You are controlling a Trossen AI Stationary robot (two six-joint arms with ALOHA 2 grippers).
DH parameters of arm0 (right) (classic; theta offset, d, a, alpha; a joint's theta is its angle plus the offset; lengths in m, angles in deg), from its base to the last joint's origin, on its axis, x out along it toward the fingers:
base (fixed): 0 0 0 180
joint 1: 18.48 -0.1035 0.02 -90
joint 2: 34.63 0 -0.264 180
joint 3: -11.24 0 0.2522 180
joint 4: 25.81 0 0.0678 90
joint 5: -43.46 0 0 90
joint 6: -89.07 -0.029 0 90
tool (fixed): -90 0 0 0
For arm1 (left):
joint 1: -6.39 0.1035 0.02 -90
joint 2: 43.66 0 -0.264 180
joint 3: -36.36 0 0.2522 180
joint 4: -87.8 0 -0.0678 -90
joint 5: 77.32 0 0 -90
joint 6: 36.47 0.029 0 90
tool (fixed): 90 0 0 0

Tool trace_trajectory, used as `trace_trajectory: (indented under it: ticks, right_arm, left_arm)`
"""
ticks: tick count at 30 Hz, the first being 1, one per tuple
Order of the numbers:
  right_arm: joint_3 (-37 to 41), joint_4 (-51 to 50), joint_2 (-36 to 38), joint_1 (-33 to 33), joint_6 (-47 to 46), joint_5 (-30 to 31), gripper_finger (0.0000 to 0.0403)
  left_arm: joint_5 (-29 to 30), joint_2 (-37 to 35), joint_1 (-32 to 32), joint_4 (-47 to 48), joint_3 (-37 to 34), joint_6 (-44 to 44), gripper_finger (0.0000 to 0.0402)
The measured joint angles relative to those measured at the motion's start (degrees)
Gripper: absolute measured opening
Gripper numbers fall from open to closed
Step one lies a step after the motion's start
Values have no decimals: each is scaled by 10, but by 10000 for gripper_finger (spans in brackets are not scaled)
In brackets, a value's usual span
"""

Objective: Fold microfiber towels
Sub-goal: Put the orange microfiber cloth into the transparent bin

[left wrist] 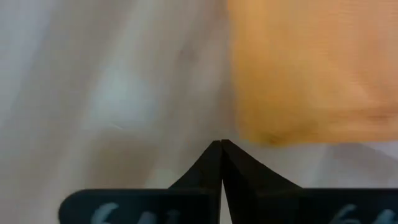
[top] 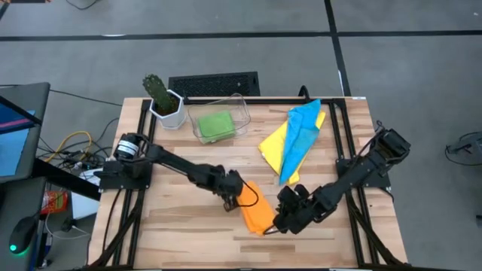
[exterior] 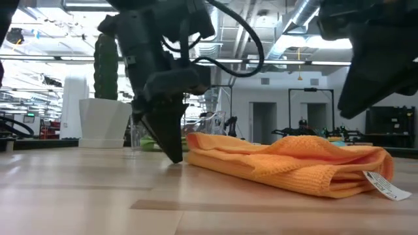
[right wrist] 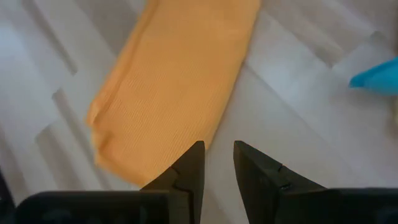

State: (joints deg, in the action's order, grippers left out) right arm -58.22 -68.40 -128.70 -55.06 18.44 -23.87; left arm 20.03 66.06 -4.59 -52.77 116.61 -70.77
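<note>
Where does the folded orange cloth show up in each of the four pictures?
High view: the folded orange microfiber cloth lies low in the middle of the picture, between the two arms.
Low view: it fills the centre and right, flat on the wooden table.
Left wrist view: it takes the upper right.
Right wrist view: it runs slantwise through the centre.
Shared landmark: the pale wooden plank tabletop under it.

- The light wooden worktop carries everything.
- A folded orange towel lies near its front.
- Yellow towel and blue towel lie crumpled together.
- A clear bin and a potted cactus stand at the back.
</note>
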Motion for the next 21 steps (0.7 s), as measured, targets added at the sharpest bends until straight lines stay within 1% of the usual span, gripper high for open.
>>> trace_trajectory:
  ticks: [2,5,7,9,11,13,16,19,21]
  right_arm:
    - [0,-2,0,14,0,-2,110]
    - [0,-2,0,35,0,-4,110]
    - [0,3,0,45,9,-7,111]
    - [0,22,0,54,31,-6,111]
    - [0,27,0,60,44,-6,111]
    - [0,25,-1,64,42,-12,111]
    - [0,24,-11,55,16,-18,111]
    - [-2,41,-33,35,-12,-25,111]
    - [1,41,-51,23,-29,-36,111]
  left_arm:
    - [-10,-2,20,5,1,43,0]
    - [-34,-16,46,37,12,66,0]
    - [-49,-34,51,60,19,77,0]
    - [-52,-55,50,87,20,93,0]
    - [-52,-79,45,92,20,93,0]
    - [-49,-104,30,81,21,62,0]
    - [-51,-117,-17,10,6,-9,0]
    - [-56,-99,-73,-76,-18,-95,0]
    - [-55,-76,-104,-130,-32,-138,0]
